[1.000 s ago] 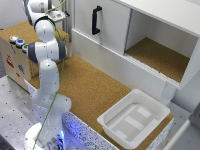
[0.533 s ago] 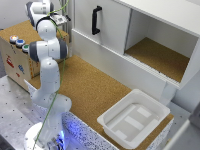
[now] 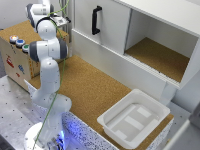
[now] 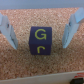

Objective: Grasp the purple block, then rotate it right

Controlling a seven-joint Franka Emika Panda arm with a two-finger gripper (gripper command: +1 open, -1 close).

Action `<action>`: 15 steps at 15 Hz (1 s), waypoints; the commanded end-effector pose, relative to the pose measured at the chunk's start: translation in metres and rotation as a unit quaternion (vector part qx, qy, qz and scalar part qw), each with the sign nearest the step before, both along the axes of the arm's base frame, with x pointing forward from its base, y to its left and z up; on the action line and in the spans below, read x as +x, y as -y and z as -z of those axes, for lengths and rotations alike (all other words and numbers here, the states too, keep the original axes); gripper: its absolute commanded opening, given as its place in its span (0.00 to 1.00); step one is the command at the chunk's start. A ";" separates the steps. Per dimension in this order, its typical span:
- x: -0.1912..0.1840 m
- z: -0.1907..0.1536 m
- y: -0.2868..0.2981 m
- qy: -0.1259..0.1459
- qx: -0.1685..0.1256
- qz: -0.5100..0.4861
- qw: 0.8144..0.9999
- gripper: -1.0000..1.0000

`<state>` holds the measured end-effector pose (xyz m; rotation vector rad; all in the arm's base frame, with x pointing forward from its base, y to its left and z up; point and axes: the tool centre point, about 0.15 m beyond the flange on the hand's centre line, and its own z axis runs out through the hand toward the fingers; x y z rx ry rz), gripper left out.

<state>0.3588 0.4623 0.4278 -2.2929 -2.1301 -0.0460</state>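
Note:
The purple block (image 4: 42,42), marked with yellow letters, lies on the cork surface in the wrist view. It sits midway between my two light blue fingers (image 4: 9,31), with a gap on each side. My gripper (image 4: 40,45) is open around it and touches nothing. In the exterior view the gripper (image 3: 62,21) is at the far back left, beside the white cabinet. The block is hidden there behind the arm.
A white cabinet with a black handle (image 3: 95,20) and an open compartment (image 3: 160,55) stands at the back. A white tray (image 3: 107,122) sits at the front right of the cork table (image 3: 95,90). A wooden box with coloured buttons (image 3: 17,42) is at the left.
The upper arm has dropped slightly towards the table at the back left. Nothing else has moved.

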 end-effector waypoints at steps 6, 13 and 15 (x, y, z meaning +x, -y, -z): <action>0.002 -0.011 0.002 0.054 -0.006 0.011 0.998 0.00; -0.019 -0.052 0.001 0.037 -0.011 0.089 0.995 0.00; -0.021 -0.054 0.004 0.020 -0.015 0.140 0.990 0.00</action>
